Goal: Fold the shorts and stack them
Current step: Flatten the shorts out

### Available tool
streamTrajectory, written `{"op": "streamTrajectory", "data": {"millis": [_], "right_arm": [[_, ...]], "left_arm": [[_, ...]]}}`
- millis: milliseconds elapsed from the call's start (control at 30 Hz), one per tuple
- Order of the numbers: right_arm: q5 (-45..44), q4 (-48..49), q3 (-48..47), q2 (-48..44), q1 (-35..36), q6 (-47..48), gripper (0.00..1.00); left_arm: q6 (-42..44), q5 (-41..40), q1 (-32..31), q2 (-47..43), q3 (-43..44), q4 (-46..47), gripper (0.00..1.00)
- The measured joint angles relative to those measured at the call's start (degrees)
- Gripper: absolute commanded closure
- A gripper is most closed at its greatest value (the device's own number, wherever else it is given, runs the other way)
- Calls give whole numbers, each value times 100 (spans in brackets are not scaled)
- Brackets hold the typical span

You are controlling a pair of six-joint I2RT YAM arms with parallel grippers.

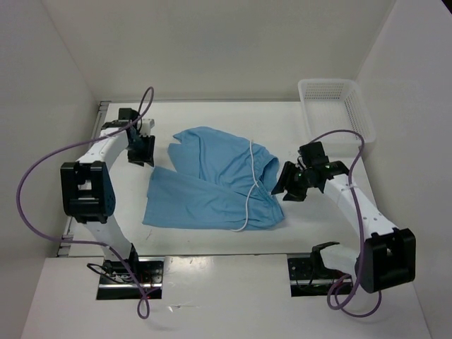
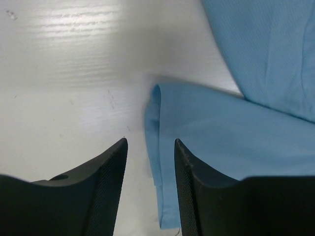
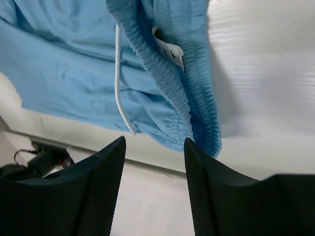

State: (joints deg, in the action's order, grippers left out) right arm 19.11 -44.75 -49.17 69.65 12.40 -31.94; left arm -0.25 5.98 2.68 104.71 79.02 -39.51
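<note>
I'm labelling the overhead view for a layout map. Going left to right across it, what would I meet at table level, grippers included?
left gripper → shorts → right gripper → white basket, set farther back.

Shorts (image 1: 212,183): plain sky-blue. Drawstring (image 1: 250,185): white. Sewn-in label (image 3: 170,50): white, dark print. Basket (image 1: 357,106): white, mesh lattice. Table (image 1: 296,233): white, faint grain. Left gripper (image 2: 151,142), right gripper (image 3: 154,140): black. Cables (image 1: 28,176): purple. Arm links (image 1: 113,233): white.
</note>
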Motion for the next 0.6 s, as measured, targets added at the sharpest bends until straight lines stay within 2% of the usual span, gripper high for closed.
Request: {"op": "streamTrajectory", "data": {"millis": [133,267,400,600], "right_arm": [[-431,-96,-136,-304,7,-192,40],[-544,-101,-164,90,188,-254,38],[-542,-101,-164,664,522,-260,37],[-511,-74,-122,776,614,-260,37]], "left_arm": [[4,-7,7,-767,-302,-444,49],[4,-39,7,-1451,-1272,-1034,49],[4,4,7,-1401,-2238,-1578,49],[4,173,0,-1132,-2308,-1751,49]]}}
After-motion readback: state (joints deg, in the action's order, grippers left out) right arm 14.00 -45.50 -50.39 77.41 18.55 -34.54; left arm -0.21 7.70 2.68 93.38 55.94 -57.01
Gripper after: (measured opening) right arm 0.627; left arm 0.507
